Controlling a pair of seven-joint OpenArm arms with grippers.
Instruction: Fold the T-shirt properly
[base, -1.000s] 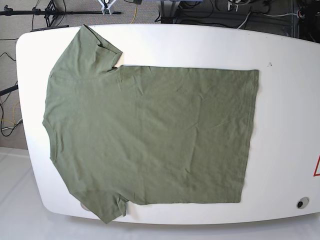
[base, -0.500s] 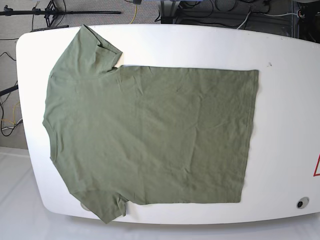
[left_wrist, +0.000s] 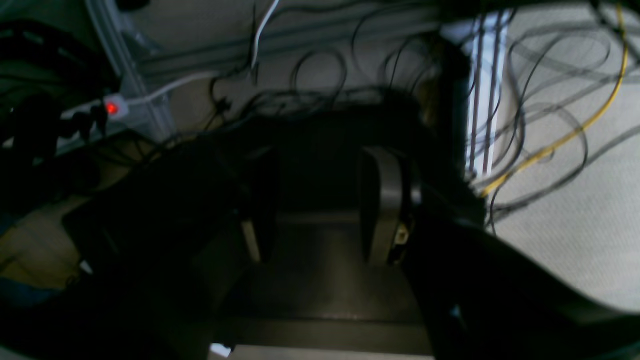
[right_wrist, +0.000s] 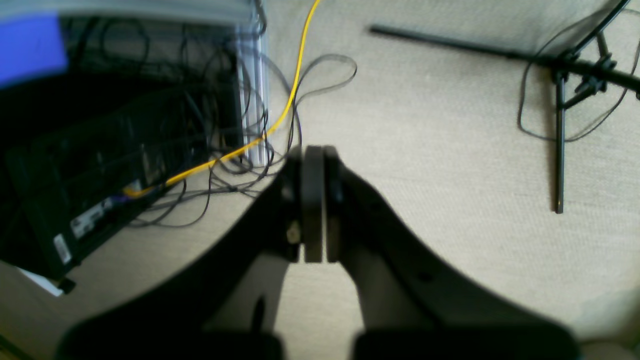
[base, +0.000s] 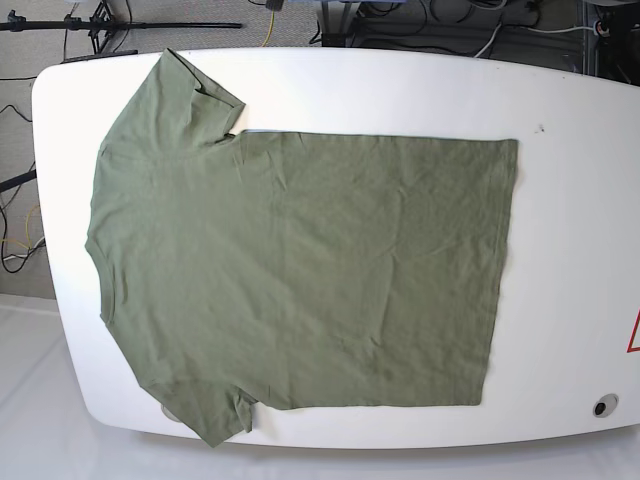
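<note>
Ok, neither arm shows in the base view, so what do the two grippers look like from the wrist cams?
Both are black. The right gripper has two broad curved arms that narrow into flat upright pads with rounded tops, and a small pale fitting sits low on the left pad. The left gripper is dim and blurred: dark bulky housing and two upright fingers, the clearer one greyish with a rounded top. No markings or cables of their own are visible.

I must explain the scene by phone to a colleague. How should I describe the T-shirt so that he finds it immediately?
Look at the large white table with rounded corners. Spread flat across most of it lies the T-shirt, its neck end toward the base view's left and its straight hem toward the right. It is plain olive green, the only garment there.
</note>
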